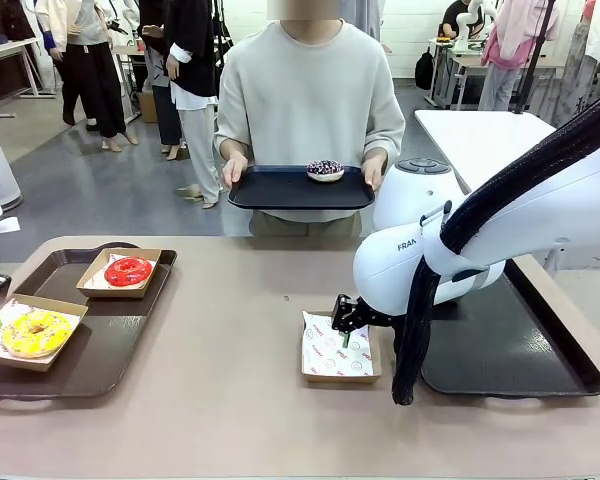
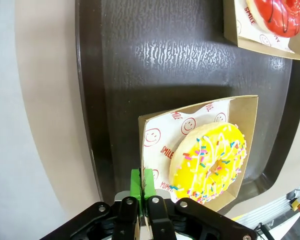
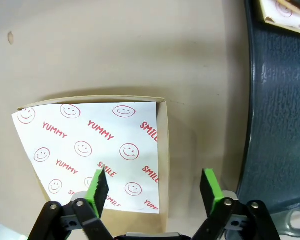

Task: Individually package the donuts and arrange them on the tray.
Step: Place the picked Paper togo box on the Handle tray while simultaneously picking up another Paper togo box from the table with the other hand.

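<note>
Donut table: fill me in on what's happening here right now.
The left gripper is pinched on the edge of the box holding the yellow donut, on the brown tray beside the boxed red donut. The right gripper stands open astride the rim of an empty paper-lined box. Across the table, a person holds a black tray carrying a sprinkled donut.

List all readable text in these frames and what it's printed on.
"YUMMY" – red print on the paper liner of the empty box, among smiley faces.
"SMILE" – same liner, along its right edge.
"SMILE" – liner under the yellow donut; another word near the claw reads like "YUMMY", partly hidden.
"SMILE" – liner beside the red donut, cropped.
"FRA" – right arm housing, rest hidden.
</note>
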Motion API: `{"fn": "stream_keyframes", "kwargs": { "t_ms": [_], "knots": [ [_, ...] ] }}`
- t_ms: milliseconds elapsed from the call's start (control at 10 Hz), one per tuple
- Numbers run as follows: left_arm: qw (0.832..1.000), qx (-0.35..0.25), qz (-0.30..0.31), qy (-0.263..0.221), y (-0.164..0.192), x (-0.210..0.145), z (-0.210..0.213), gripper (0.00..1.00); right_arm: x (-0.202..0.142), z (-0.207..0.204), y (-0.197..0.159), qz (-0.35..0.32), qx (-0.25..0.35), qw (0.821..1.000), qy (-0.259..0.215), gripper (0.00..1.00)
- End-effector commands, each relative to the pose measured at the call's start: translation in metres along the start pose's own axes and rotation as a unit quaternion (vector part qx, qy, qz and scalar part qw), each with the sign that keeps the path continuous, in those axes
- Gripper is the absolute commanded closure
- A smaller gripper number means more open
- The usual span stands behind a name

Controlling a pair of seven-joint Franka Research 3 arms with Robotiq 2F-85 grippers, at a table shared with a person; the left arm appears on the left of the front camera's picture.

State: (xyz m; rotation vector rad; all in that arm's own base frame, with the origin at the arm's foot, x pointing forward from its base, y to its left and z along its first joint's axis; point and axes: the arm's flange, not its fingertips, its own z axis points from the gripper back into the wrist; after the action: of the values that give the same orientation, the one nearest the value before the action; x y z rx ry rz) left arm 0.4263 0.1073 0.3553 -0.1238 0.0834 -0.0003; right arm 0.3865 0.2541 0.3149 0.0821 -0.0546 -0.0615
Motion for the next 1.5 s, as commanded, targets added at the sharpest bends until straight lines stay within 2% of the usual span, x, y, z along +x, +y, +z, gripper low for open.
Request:
{"fn": "stream_keyframes", "kwargs": {
  "t_ms": [0,100,200,300,400,500,600,1000,1200,1400],
  "knots": [
    [1.0,0.028,-0.009,-0.011,0.0,-0.001,-0.002,0.43,0.0,-0.003,0.002,0.002,0.004,1.0,-0.008,0.58],
    [0.999,0.032,-0.012,-0.012,-0.001,-0.003,-0.002,0.0,0.0,-0.002,0.002,0.002,0.003,1.0,-0.008,0.91],
    [0.999,0.035,-0.011,-0.013,-0.001,-0.003,-0.001,0.0,0.0,-0.002,0.002,0.001,0.003,1.0,-0.007,1.0],
    [0.999,0.036,-0.011,-0.014,0.001,-0.004,-0.001,0.0,0.0,-0.002,0.002,0.002,0.003,1.0,-0.007,1.0],
    [0.999,0.037,-0.011,-0.015,0.001,-0.005,-0.001,0.22,0.0,-0.002,0.002,0.002,0.002,1.0,-0.009,1.0],
    [0.999,0.036,-0.012,-0.015,0.002,-0.005,0.0,0.13,0.0,-0.002,0.002,0.0,0.002,1.0,-0.008,0.97],
    [0.999,0.036,-0.012,-0.015,0.002,-0.005,0.0,0.0,0.001,-0.002,0.001,-0.001,0.002,1.0,-0.007,1.0],
    [1.0,0.014,-0.021,-0.016,0.001,-0.01,0.005,0.0,0.002,-0.001,0.001,0.001,0.005,1.0,-0.007,1.0],
    [0.998,-0.055,-0.031,-0.025,-0.001,-0.027,0.025,0.0,0.001,0.013,0.007,0.014,0.014,1.0,-0.008,1.0],
    [0.979,-0.196,-0.043,-0.02,0.007,-0.048,0.056,0.0,0.006,0.046,0.018,0.027,0.016,0.999,-0.028,1.0]
  ]
}}
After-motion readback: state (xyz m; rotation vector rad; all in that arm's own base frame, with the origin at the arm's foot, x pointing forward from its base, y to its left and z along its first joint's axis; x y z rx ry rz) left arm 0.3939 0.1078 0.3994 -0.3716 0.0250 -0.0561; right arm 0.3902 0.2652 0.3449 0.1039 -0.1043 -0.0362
